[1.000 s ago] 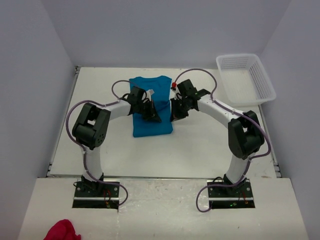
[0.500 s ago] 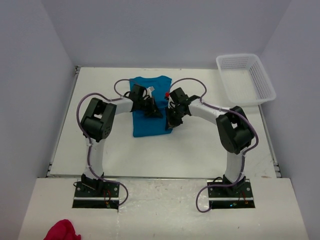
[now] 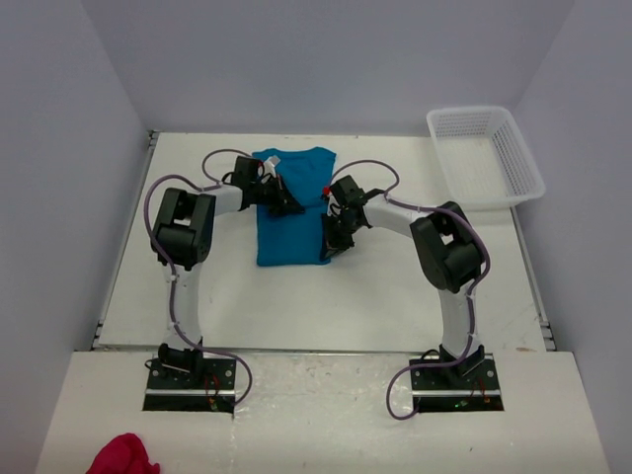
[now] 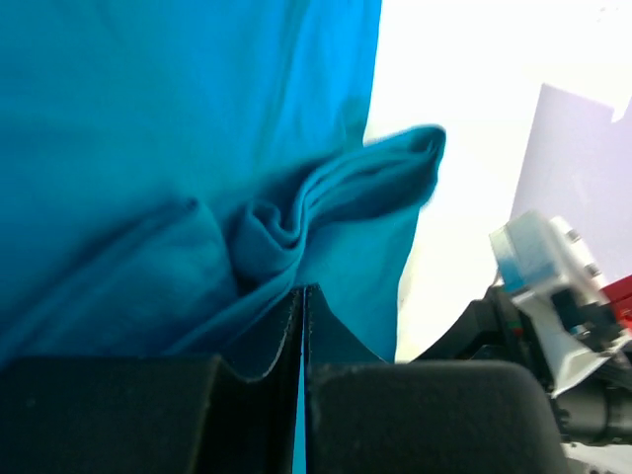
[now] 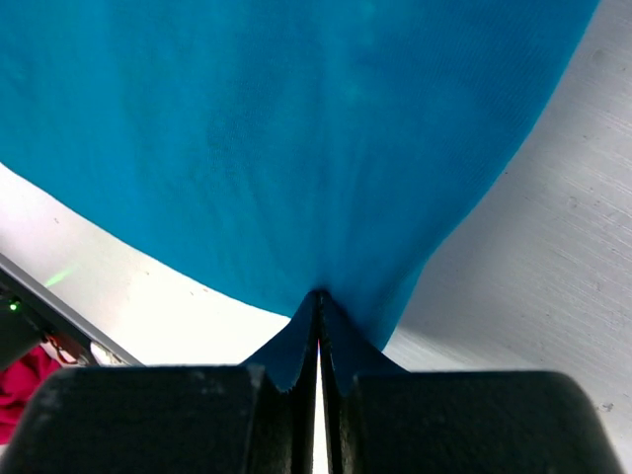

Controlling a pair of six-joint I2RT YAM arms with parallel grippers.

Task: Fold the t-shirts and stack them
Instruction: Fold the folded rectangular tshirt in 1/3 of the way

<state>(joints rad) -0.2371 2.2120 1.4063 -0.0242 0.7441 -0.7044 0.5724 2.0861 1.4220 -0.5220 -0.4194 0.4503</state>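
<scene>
Plainly the risk lies in the grip: both pairs of jaws are fully shut on cloth, the left jaws pinching a thin edge of the t-shirt (image 3: 291,232) beside a bunched fold (image 4: 326,207), the right jaws nipping its right hem so that the fabric tents up from the counter (image 3: 395,296); so slight a bite could slip under a quick pull — and if one side leads the other, I judge the fold would land skewed, with that bunch pressed in as a crease; the two wrists also sit near each other over the t-shirt, so a crossing move might knock them together; the t-shirt lies mid-counter toward the far wall, collar end near the far edge; open counter shows on the near side and to both sides — the basket (image 3: 484,153) stands well apart in the far right corner.
</scene>
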